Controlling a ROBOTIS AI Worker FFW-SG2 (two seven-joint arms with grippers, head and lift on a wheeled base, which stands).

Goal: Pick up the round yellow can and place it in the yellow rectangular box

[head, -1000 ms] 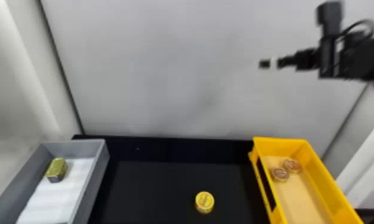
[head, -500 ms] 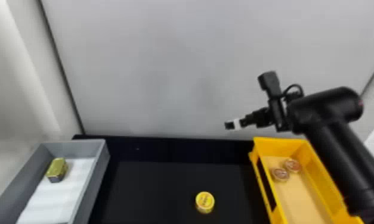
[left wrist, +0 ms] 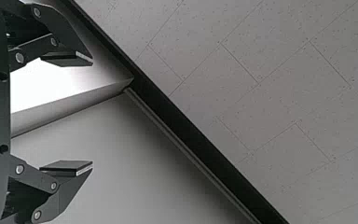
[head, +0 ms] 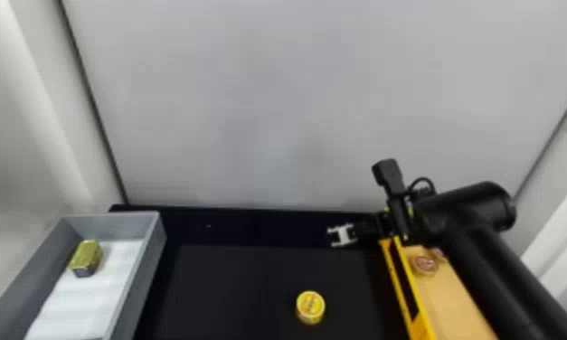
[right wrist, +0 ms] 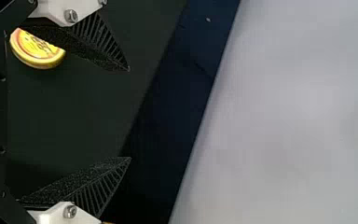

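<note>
The two black fingers of the right gripper (right wrist: 129, 114) stand wide apart, and nothing is held between them; in the head view they hang over the far part of the black tabletop (head: 232, 289) and point toward nine o'clock. The round yellow can (head: 310, 307) sits lid up on that tabletop, nearer the robot, between six and seven o'clock from the fingertips and well apart from them. At about four o'clock lies the yellow rectangular box (head: 421, 329), its far end partly under the right arm (head: 481, 257), with two round tins (head: 426, 264) inside. Farther out, just below nine o'clock, a gold tin (head: 86, 260) rests on the white lining of a grey tray (head: 148, 271). The left gripper (left wrist: 92, 113) is parked facing a wall and speckled panels, partly open and holding nothing. The step in hand looks like the approach to the can, with the grasp not yet made. Next, the right hand probably needs to draw back toward six o'clock, tip its fingers downward and straddle the can before closing; then comes a lift high enough to clear the box's rim.
</note>
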